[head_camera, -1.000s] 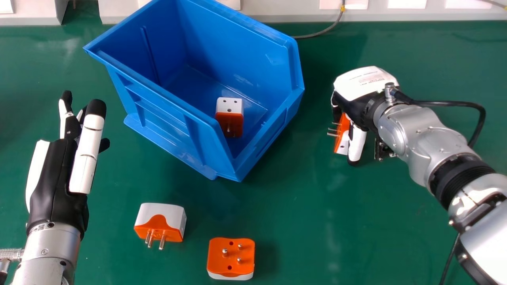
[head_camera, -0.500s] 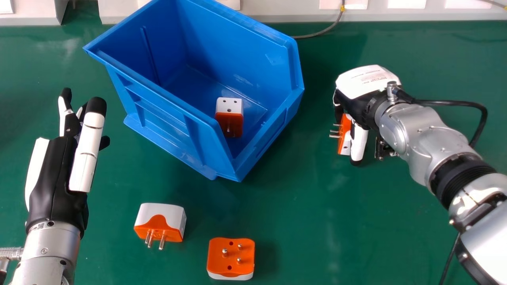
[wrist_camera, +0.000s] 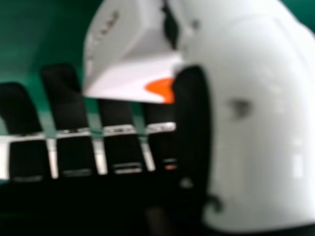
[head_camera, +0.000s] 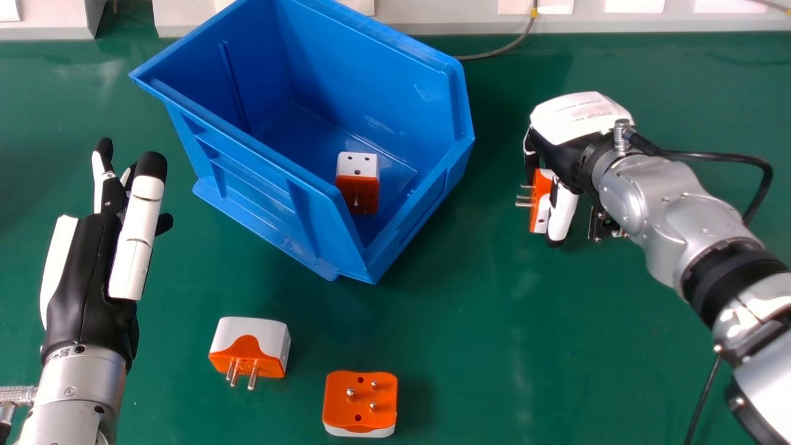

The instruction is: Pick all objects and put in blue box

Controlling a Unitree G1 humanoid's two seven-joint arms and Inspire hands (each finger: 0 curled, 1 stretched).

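1. One plug adapter (head_camera: 542,201) sits clamped between the thumb (head_camera: 563,213) and fingers of my right hand (head_camera: 559,157), to the right of the blue box (head_camera: 266,198). I cannot tell whether it is clear of the green table (head_camera: 469,346).
2. I should keep that pinch steady and raise the adapter well above the box's rim (head_camera: 423,191) before going sideways; its prongs (head_camera: 524,204) point towards the box and could catch the near right wall.
3. Once over the box's opening, I would lower before letting go, choosing bare floor beside the white-and-orange adapter (head_camera: 358,182) inside it. A high drop might make mine bounce or tip.
4. On release, I ought to spread thumb and fingers together, then lift straight out of the box.
5. Two more adapters (head_camera: 250,349) (head_camera: 360,403) wait on my side of the box, while my left hand (head_camera: 83,278) idles to its left, fingers extended.
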